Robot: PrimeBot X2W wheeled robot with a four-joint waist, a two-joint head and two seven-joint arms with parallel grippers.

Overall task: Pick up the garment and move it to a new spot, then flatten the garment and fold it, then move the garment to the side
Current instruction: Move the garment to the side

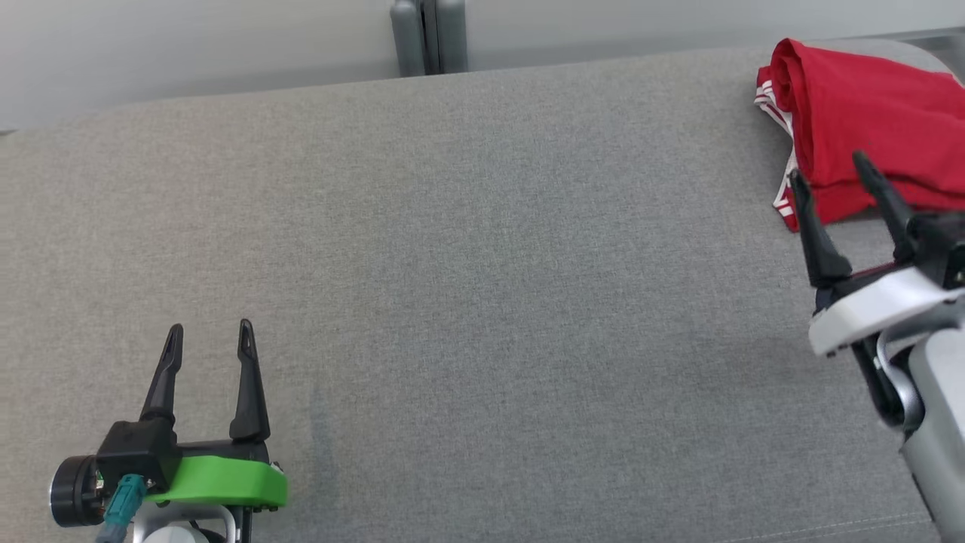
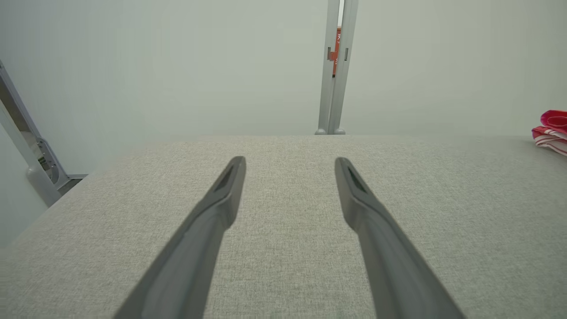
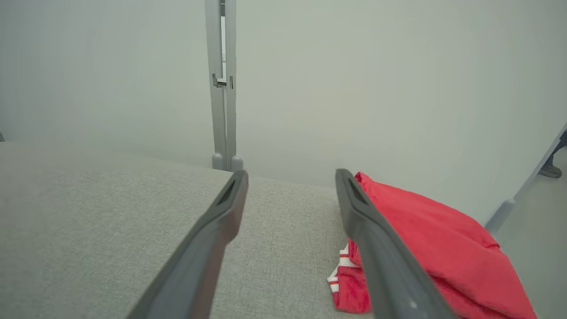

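A folded red cloth garment with white-striped trim [image 1: 874,121] lies at the far right end of a broad grey woven-fabric surface [image 1: 482,226], near its rounded back corner. The stripes peek out along the garment's left edge.

The robot's right gripper [image 1: 826,167], on a white wrist mount, sits at the garment's near edge with its two long dark fingers spread wide. In the head view the fingertips overlap the red cloth. Whether they touch it cannot be told. The right wrist view shows the garment [image 3: 434,239] beside and behind one finger of the right gripper [image 3: 290,173], with grey weave showing between the two fingers.

The left gripper [image 1: 210,330], on a bright green wrist mount, hangs over the near left part of the surface, well apart from the garment, its fingers likewise spread wide. In its wrist view the left gripper [image 2: 289,160] frames plain grey weave, and the garment [image 2: 551,128] is a red sliver at the far right edge.

A pale grey upright post [image 1: 428,34] stands against the pale wall behind the surface.
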